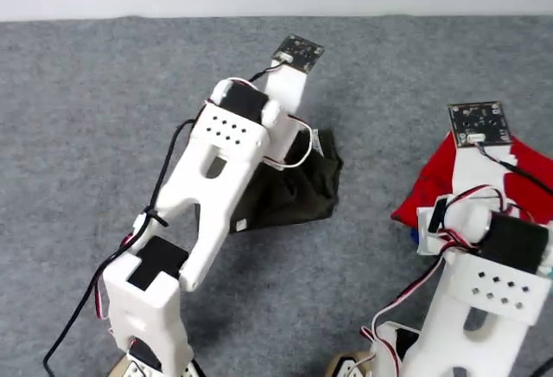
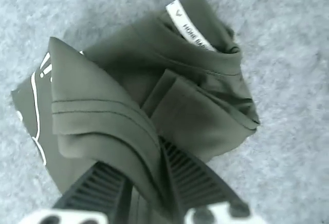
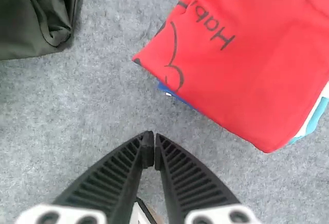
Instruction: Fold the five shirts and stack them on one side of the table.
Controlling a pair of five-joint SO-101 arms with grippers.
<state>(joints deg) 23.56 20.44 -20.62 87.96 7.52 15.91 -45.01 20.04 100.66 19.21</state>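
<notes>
The left gripper (image 2: 140, 165) is clamping a raised fold of the dark olive shirt (image 2: 154, 95), with cloth running down between its ribbed fingers (image 2: 187, 175). The shirt is lying bunched on the grey felt table (image 2: 288, 54). One hemmed flap is draping over the gripper, and the collar with its white neck label (image 2: 187, 26) is turning up at the side farthest from the gripper. The shirt's outer edges are sitting uneven, and felt is showing beyond them at the top, left and right in the left wrist view.

The right gripper (image 3: 153, 137) is hanging over the felt with its tips pressed together and nothing between them. Just beyond the tips, a corner of the folded red shirt (image 3: 247, 59) is pointing toward it. The red shirt is resting on a blue shirt (image 3: 165, 90), whose edge is peeking out underneath.

In the high view, the dark olive shirt (image 1: 298, 188) is lying mid-table under the left arm (image 1: 216, 187). The red shirt (image 1: 432, 188) is sitting at the right edge of the view under the right arm (image 1: 484, 282). A strip of felt is separating the two, and a broad stretch of felt (image 1: 104, 118) is spreading to the left and far side.
</notes>
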